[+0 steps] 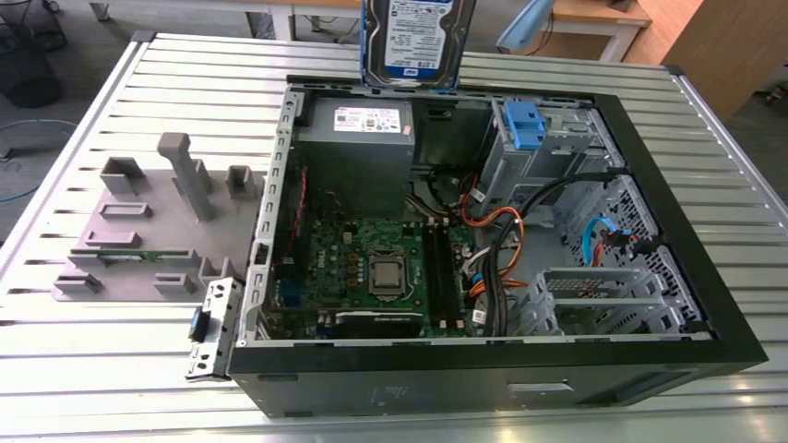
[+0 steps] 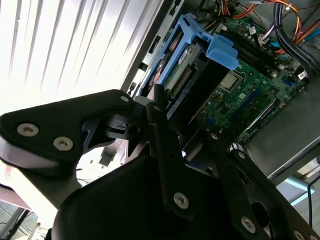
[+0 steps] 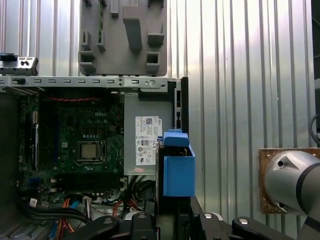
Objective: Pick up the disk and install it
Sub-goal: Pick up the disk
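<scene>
The disk [image 1: 412, 41] hangs upright in the air above the far wall of the open computer case [image 1: 493, 355], with its white-and-blue label facing the exterior camera. In the second wrist view the disk [image 2: 192, 60] shows its blue carrier frame, and the black fingers [image 2: 161, 125] clamp it from both sides. My gripper [image 2: 182, 112] is shut on it. In the first wrist view the carrier's blue end [image 3: 178, 172] stands straight out from my gripper [image 3: 175, 216], above the case edge beside the grey power supply [image 3: 142, 140].
Inside the case lie the motherboard [image 1: 369, 258], cable bundles [image 1: 493, 249] and a drive bay with a blue latch [image 1: 523, 125]. A grey fixture plate [image 1: 136, 221] with upright blocks sits on the slatted metal table [image 1: 111, 351] at the exterior view's left.
</scene>
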Action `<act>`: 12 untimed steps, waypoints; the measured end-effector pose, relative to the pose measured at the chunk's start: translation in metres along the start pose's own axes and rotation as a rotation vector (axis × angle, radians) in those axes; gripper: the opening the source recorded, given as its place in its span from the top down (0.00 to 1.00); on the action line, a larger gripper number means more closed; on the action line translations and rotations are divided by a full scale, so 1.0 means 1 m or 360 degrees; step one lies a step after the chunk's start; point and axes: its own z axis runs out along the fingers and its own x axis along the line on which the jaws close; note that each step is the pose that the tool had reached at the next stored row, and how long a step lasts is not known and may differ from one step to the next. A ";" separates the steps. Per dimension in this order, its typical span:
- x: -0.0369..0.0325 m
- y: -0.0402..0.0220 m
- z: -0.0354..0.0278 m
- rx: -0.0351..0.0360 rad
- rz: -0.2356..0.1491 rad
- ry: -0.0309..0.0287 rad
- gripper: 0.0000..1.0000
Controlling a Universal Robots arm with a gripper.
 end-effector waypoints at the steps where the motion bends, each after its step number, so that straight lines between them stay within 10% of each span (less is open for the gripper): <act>1: 0.0013 0.0000 -0.0001 0.0000 0.0000 0.00000 0.65; 12: 0.0210 -0.0005 -0.0014 0.0000 0.0000 0.00001 0.65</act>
